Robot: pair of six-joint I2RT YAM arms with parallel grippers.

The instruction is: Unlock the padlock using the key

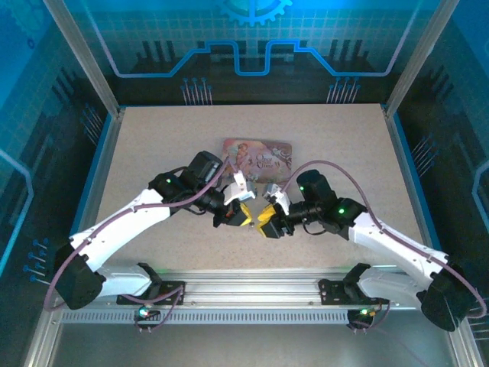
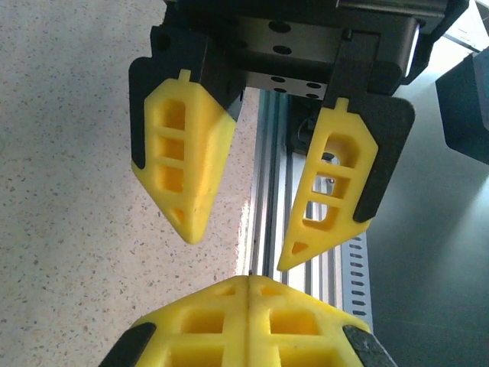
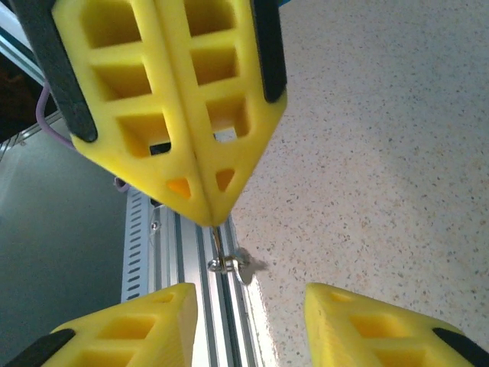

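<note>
My left gripper (image 1: 246,214) and right gripper (image 1: 267,219) meet tip to tip above the middle of the table. The left gripper (image 2: 250,277) is shut, its yellow fingers (image 3: 164,115) pressed together. A tiny silvery key (image 3: 222,258) sticks out of their tip, ending in a small ring-like piece. The right gripper (image 3: 248,287) faces it with its fingers (image 2: 187,168) spread apart and nothing between them; the key hangs just ahead of that gap. The padlock is out of view.
A pink illustrated tin (image 1: 257,155) lies flat on the speckled table (image 1: 153,153) just behind the grippers. The aluminium rail (image 1: 252,294) runs along the near edge, in front of both grippers (image 3: 176,252). Frame posts stand at the table's back corners.
</note>
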